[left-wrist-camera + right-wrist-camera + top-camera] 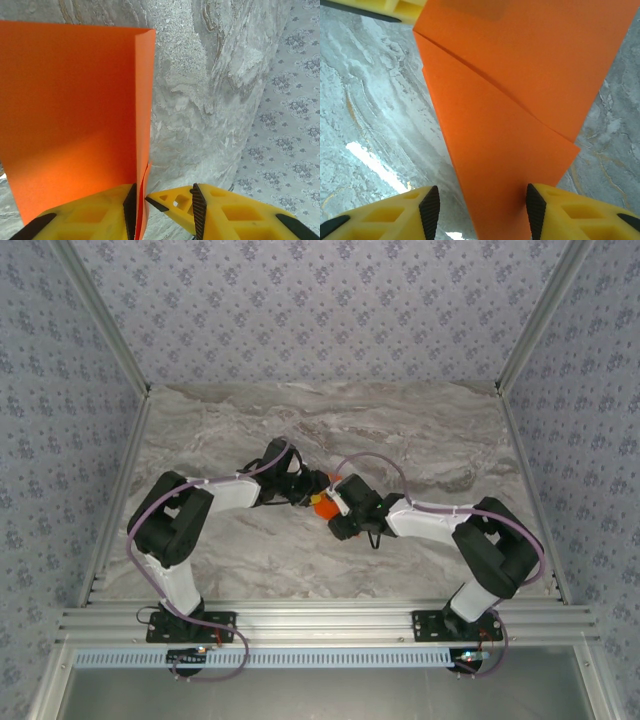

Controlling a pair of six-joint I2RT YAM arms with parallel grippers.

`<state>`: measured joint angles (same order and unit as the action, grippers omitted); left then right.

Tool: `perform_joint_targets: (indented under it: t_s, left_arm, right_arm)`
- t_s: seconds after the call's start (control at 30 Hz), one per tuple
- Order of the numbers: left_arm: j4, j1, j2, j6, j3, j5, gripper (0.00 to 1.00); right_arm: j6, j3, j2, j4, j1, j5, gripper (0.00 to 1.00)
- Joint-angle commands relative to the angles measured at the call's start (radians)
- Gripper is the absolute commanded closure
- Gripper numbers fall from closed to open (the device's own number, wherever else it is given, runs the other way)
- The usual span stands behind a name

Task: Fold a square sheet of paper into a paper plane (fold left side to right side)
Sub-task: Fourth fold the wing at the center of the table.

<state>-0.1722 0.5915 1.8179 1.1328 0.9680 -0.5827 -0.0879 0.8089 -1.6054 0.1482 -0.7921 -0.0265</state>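
Observation:
The square sheet of paper [322, 503] is bright orange and sits between the two grippers at mid-table. In the left wrist view the sheet [70, 110] has a narrow flap folded along its right edge, and that edge lies against my left gripper's [164, 212] left pad [130, 210]. The right pad [197, 212] stands apart from it. A yellow fingertip [167, 200], seemingly the right gripper's, pokes into that gap and touches the paper. In the right wrist view the paper [520, 100] shows a diagonal crease and passes between my right gripper's [479, 210] spread jaws, touching the right pad [535, 210].
The marble tabletop [420, 440] spreads all round the grippers. Patterned walls [320, 300] and aluminium posts close in the back and sides. A rail [330, 625] runs along the near edge by the arm bases. The left gripper [305, 490] and right gripper [338, 508] nearly touch.

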Motion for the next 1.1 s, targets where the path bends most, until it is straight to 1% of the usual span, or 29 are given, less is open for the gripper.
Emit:
perform_joint_targets:
  t_s: [0.0,0.23,0.33,0.43,0.53,0.63,0.77,0.9,1.07]
  left_arm:
    - [-0.003,0.007,-0.002,0.013,0.034,0.001,0.64]
    - [0.008,0.005,-0.006,0.006,0.032,0.006,0.64]
    - [0.019,0.004,-0.01,0.001,0.031,0.007,0.62]
    - [0.037,-0.002,-0.027,-0.013,0.027,0.01,0.58]
    - [0.07,-0.014,-0.061,-0.042,0.022,0.018,0.51]
    - [0.109,-0.029,-0.104,-0.075,0.015,0.021,0.45]
    - [0.153,-0.06,-0.168,-0.107,-0.012,0.033,0.39]
    - [0.199,-0.086,-0.22,-0.137,-0.045,0.043,0.38]
    - [0.218,-0.085,-0.228,-0.159,-0.075,0.029,0.4]
  right_arm:
    - [0.005,-0.005,-0.01,-0.006,-0.009,-0.028,0.56]
    - [-0.001,-0.013,-0.01,-0.002,-0.007,-0.041,0.75]
    - [-0.001,-0.013,-0.01,-0.002,-0.007,-0.035,0.8]
    - [-0.003,-0.018,-0.009,-0.006,-0.004,-0.02,0.84]
    - [-0.011,-0.028,-0.006,-0.015,0.004,0.003,0.87]
    - [-0.026,-0.037,-0.003,-0.028,0.018,0.04,0.88]
    - [-0.04,-0.044,0.001,-0.039,0.035,0.095,0.88]
    - [-0.054,-0.053,0.006,-0.06,0.06,0.176,0.88]
    - [-0.089,-0.068,0.019,-0.098,0.109,0.28,0.88]
